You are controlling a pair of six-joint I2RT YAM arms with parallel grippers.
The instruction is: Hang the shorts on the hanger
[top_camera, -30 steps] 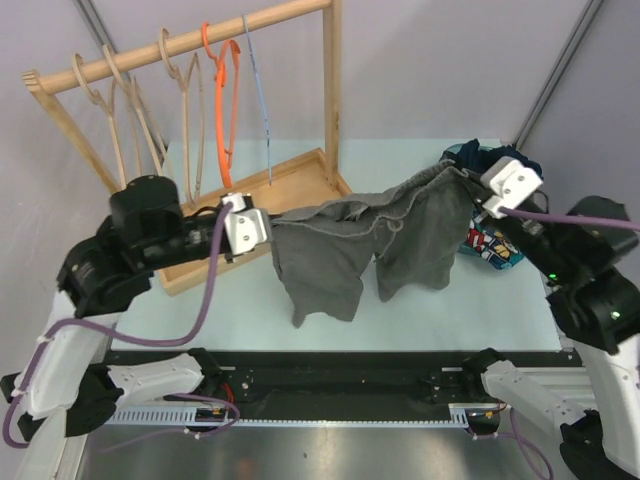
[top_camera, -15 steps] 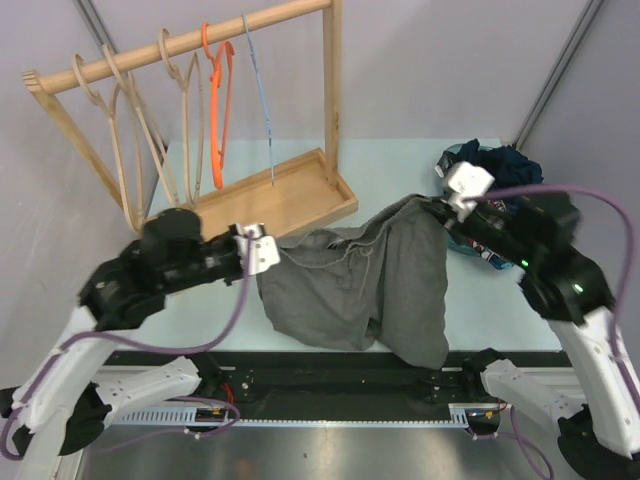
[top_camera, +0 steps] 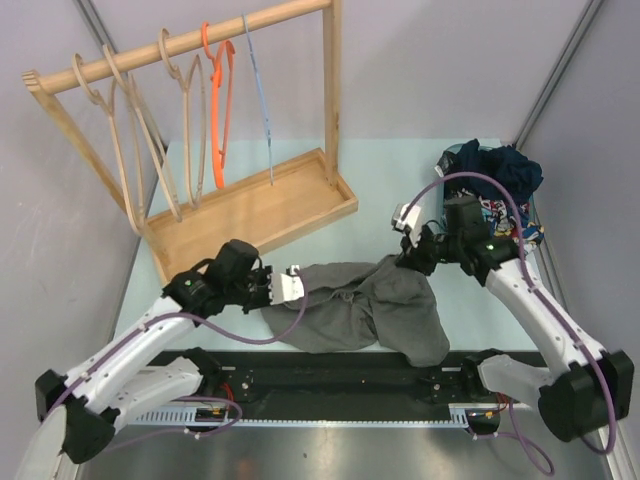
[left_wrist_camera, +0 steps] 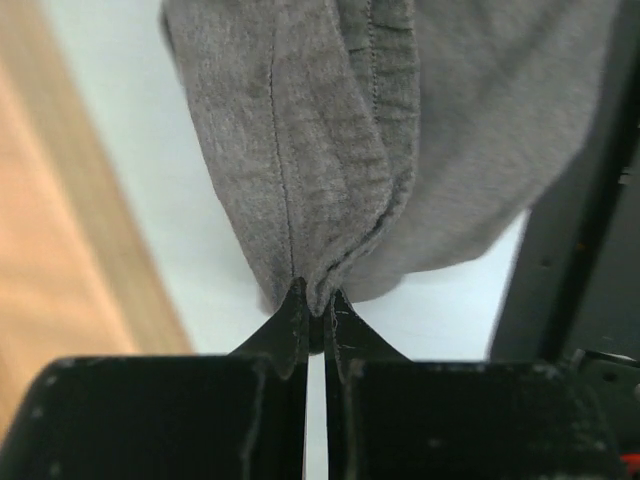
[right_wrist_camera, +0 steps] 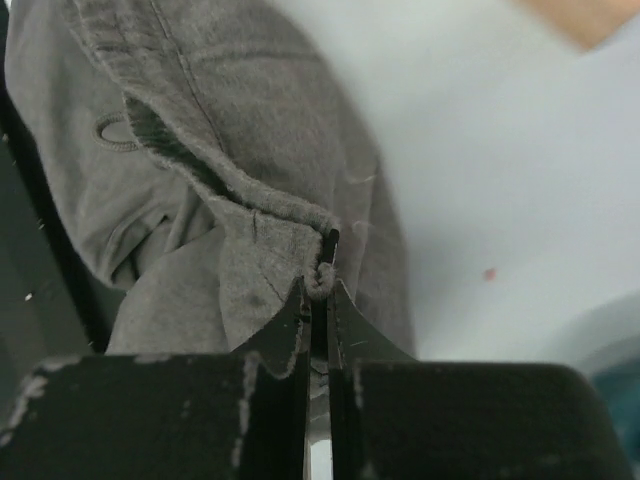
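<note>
Both arms [top_camera: 150, 330] low, fingers [left_wrist_camera: 285, 328] tight on shorts [top_camera: 350, 315].

This is a robotics lab, a small test cell and no one's home. Two white-and-black robot arms, the left arm [top_camera: 130, 345] and the right arm [top_camera: 540, 310], are bolted to a black base rail [top_camera: 330, 375] at the near edge of a pale green table [top_camera: 390, 170], with slotted cable trunking [top_camera: 330, 418] and bare sheet metal in front of it. Purple cables [top_camera: 480, 178] loop loosely off the arms. Plain grey wall panels [top_camera: 430, 70] and slanted metal struts [top_camera: 566, 60] box the bench in. The household things look like props: a wooden clothes rack [top_camera: 250, 210], a heap of garments [top_camera: 505, 170] and grey shorts [top_camera: 350, 315] on the tabletop.
</note>
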